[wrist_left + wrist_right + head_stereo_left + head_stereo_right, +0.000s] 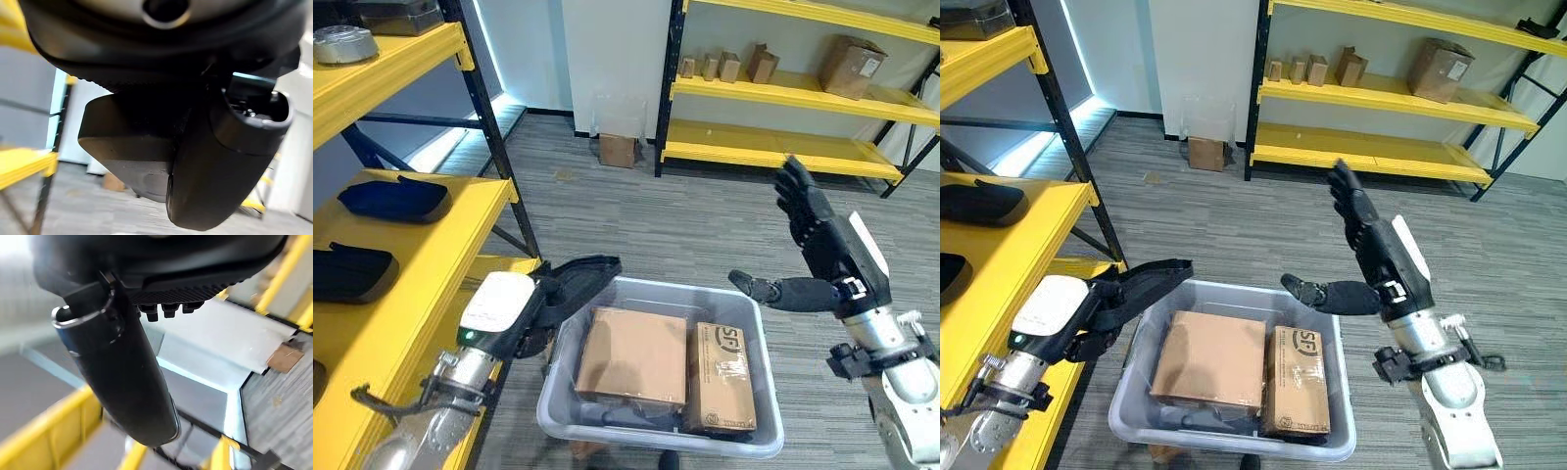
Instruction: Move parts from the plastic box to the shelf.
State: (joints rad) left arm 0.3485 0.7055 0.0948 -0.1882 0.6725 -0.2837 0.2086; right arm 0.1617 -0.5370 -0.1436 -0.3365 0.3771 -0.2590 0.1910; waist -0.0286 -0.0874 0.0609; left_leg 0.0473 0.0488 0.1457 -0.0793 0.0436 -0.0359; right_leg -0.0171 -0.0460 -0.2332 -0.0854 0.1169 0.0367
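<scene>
Nearest, the grey plastic box [759, 431] sits on the floor [685, 225], holding 2 cardboard cartons: a large plain one [631, 357] and a narrower printed one [722, 377] just beside it on the right, with dark items under them. At the box's left rim, the left hand [524, 313] grips a black part [578, 277], its fingers curled round it, beside the yellow shelf [421, 264]. On that shelf lie a black part [352, 271] and a blue-black one [396, 199]. The right hand [818, 240] hangs above the box's right side, fingers straight, holding nothing. Farther off, a second yellow shelf [783, 93] carries small cartons [729, 67].
</scene>
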